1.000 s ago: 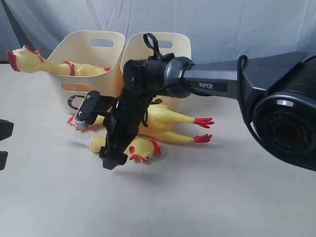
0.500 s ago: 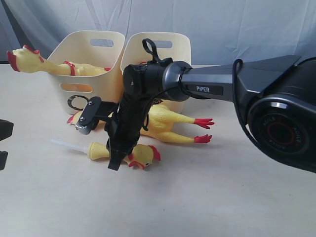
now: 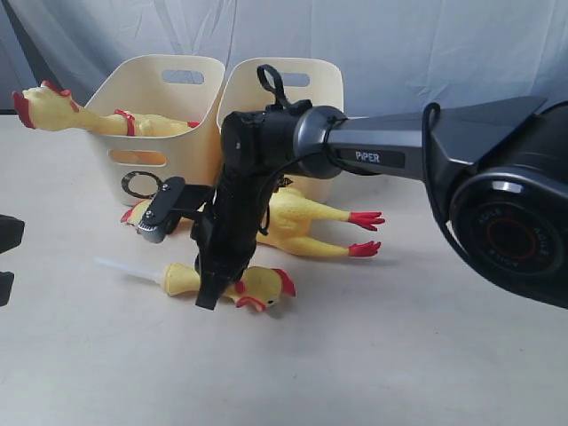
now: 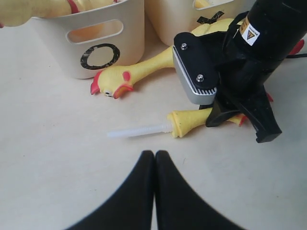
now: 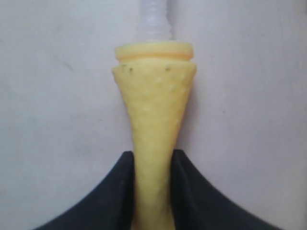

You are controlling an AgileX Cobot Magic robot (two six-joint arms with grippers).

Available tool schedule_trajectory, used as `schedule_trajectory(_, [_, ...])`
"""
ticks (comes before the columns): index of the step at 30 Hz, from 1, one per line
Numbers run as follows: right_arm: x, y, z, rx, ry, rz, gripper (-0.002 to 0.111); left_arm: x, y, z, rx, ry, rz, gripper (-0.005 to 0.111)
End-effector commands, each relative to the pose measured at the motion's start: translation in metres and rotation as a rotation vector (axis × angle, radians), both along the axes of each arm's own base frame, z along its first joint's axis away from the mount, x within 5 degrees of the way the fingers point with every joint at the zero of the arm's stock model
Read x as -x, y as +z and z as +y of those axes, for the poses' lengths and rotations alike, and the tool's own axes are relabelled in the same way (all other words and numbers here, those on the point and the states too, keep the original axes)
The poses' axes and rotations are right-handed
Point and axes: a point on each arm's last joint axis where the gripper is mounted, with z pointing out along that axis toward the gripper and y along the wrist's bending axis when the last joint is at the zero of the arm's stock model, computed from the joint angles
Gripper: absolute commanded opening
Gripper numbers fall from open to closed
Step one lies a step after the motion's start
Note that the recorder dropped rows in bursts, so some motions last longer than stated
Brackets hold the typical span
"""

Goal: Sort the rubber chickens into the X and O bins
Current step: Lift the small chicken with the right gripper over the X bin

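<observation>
The right gripper clamps the small chicken by its neck, just in front of the O bin; the left gripper, nearby, has its fingers pressed together.

O bin — chicken in it — left of other bin | large chicken before both | small chicken frontmost

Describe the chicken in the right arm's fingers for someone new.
Start at the two cream plastic tubs; a large yellow rubber chicken lies before them. Nearer the camera lies the small slim yellow rubber chicken, pinched by black fingers; only it has a clear tube sticking out.
</observation>
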Motion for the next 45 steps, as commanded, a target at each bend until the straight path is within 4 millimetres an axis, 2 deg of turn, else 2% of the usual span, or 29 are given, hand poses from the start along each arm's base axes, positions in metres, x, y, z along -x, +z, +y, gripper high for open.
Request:
schedule_trajectory(1, [0.007, 0.027, -0.001, -0.019, 0.005, 0.021, -0.001, 0.002, -0.001, 0.0, 0.003, 0.002, -0.001, 0.0])
schedule_trajectory(6, [0.016, 0.057, 0.0, -0.084, 0.002, 0.064, -0.001, 0.002, -0.001, 0.0, 0.003, 0.002, -0.001, 0.0])
schedule_trajectory(15, [0.028, 0.117, 0.003, -0.277, -0.041, 0.035, -0.001, 0.002, -0.001, 0.0, 0.005, 0.002, -0.001, 0.0])
schedule_trajectory(28, [0.023, 0.187, -0.003, -0.485, -0.147, -0.269, -0.001, 0.002, -0.001, 0.0, 0.005, 0.002, -0.001, 0.0])
schedule_trajectory(39, [-0.004, 0.21, -0.007, -0.573, -0.257, -0.645, -0.001, 0.002, -0.001, 0.0, 0.005, 0.002, -0.001, 0.0])
schedule_trajectory(45, [-0.017, 0.211, -0.008, -0.585, -0.28, -0.808, -0.001, 0.002, -0.001, 0.0, 0.005, 0.002, -0.001, 0.0])
